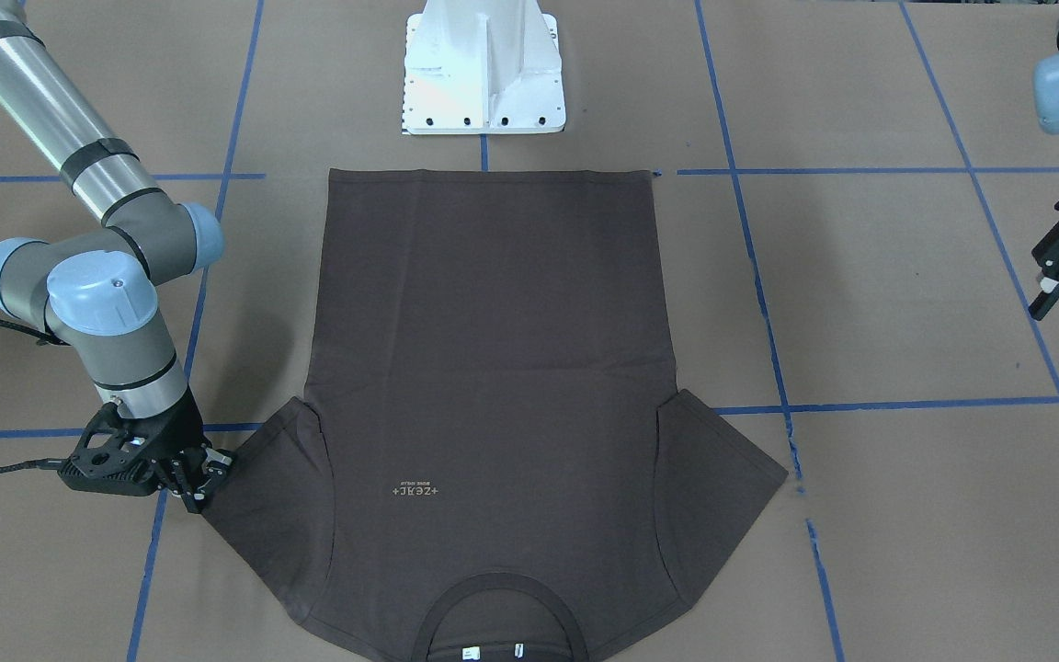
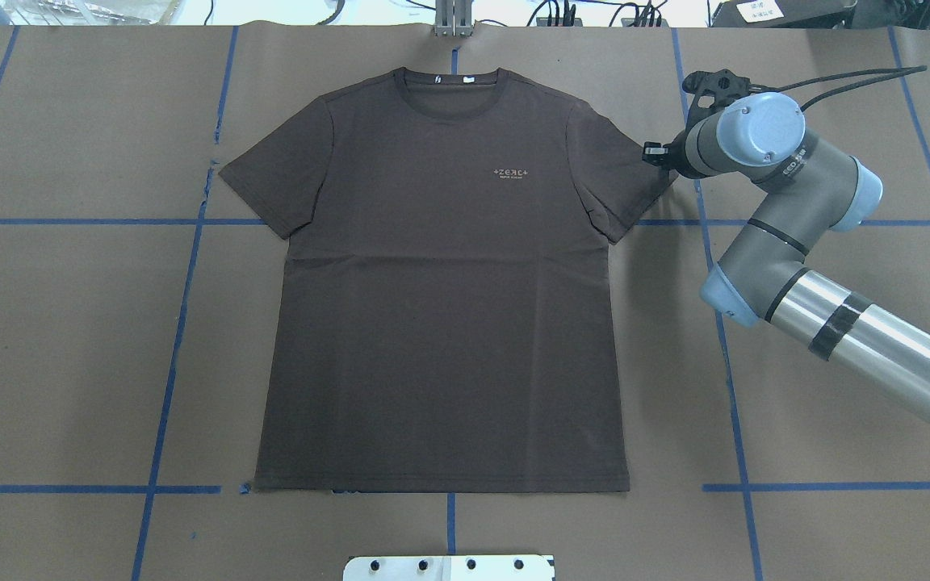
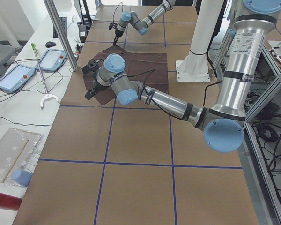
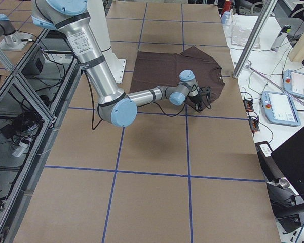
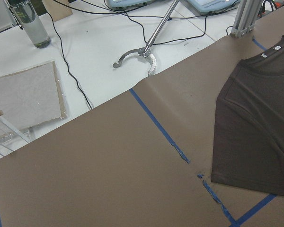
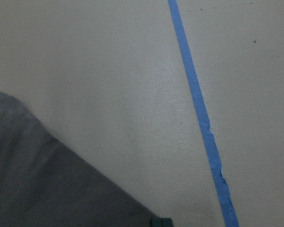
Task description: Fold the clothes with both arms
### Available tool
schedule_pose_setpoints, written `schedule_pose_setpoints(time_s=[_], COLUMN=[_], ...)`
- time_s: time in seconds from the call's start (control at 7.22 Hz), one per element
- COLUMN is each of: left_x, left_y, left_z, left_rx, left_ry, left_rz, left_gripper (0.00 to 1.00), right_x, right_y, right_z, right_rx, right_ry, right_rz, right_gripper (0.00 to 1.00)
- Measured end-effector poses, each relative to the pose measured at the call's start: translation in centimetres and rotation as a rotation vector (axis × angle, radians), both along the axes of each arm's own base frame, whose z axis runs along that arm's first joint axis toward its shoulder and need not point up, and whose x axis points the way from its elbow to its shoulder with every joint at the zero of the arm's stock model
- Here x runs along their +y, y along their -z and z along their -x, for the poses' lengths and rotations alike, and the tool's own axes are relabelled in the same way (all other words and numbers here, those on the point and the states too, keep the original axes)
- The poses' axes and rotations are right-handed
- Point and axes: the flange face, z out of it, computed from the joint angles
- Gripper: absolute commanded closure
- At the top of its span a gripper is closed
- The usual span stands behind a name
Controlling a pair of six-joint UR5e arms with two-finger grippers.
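Beside the right gripper (image 1: 203,483) lies the shirt (image 2: 441,307). The fingertips sit at the outer hem of the nearer sleeve (image 2: 634,173), touching it or just off it. These jaws are closed. From there the shirt spreads flat on the table (image 2: 69,339), chest side up, toward the left gripper (image 1: 1044,280), with its collar (image 2: 450,81) roughly between the two grippers. The left gripper's jaws are spread and hold nothing. It is well apart from the other sleeve (image 2: 275,177).

Pale chest lettering (image 2: 511,173) on the T-shirt (image 2: 441,339) read approx. "+ZERC+" — smaller line under it & neck tags (image 2: 468,79) weren't legible.
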Motion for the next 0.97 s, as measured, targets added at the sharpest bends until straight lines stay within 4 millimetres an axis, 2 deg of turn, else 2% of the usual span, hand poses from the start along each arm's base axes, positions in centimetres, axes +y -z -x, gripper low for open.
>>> schedule_pose_setpoints(time_s=[0.28,0.42,0.55,0.97], left_x=[0.0,0.0,-0.1,-0.2], left_y=[0.0,-0.1,-0.2,-0.5], left_z=[0.0,0.0,0.0,-0.3], left_rx=[0.000,-0.001,-0.001,-0.002], left_ry=[0.000,0.000,0.000,-0.003], left_rz=[0.002,0.004,0.006,0.011], left_gripper=[0.00,0.00,0.00,0.00], right_x=[-0.5,-0.6,-0.7,-0.9], right_y=[1.5,1.7,1.6,0.6], right_z=[0.3,0.1,-0.1,-1.3], right_rx=[-0.001,0.002,0.006,0.047], right_ry=[0.002,0.002,0.005,0.042], right_rz=[-0.005,-0.008,-0.013,-0.054], right_gripper=[1.00,0.75,0.27,0.32])
